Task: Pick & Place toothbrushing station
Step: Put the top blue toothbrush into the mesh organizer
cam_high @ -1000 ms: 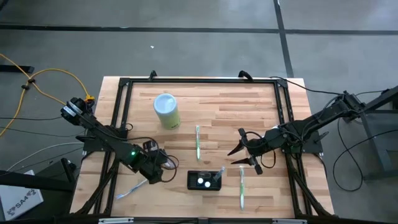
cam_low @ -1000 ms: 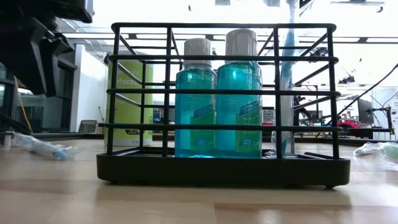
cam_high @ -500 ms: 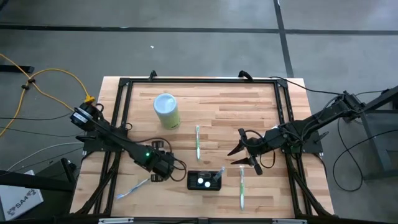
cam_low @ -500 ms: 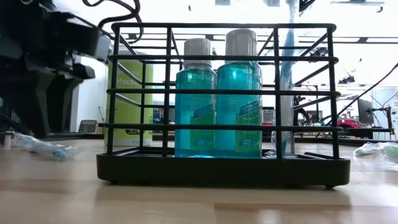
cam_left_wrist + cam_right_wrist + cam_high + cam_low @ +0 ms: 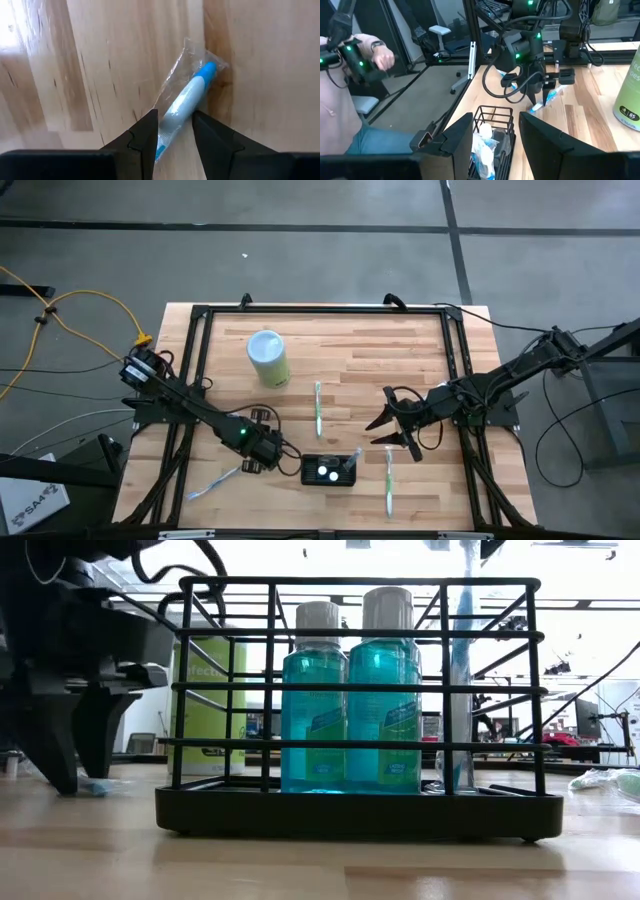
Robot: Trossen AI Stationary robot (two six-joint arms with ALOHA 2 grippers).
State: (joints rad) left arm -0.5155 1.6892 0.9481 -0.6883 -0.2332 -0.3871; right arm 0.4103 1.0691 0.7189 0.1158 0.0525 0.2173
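Well, the toothbrushing station [image 5: 329, 470], a small black rack of thin wire bars on a solid base, stands near the front edge of the wooden table [image 5: 400, 350], between my two grippers. My left gripper [image 5: 262, 452] is just beside its left end, low over the boards. Its fingers [image 5: 145, 135] are spread and grip nothing; they straddle a blue-and-white toothbrush in a clear wrapper [image 5: 187, 97]. My right gripper [image 5: 392, 427] hangs near the rack's right rear, jaws parted and empty.

I judge the rack stiff but bottom-heavy. The two blue liquid-filled bottles [image 5: 350, 690] inside will add weight and may rock if I tilt it. The bars look thin and smooth, so I would close on the top rail or a corner upright and lift level.

From above, the rack is only a dark block with two pale spots. The low view best shows the open bars and bottles, and a pale green cylinder [image 5: 215, 710] behind. Only my left wrist view shows that the toothbrush lies between those fingers, while my right wrist view shows the rack's rim [image 5: 495, 111] lying ahead of my right fingers.
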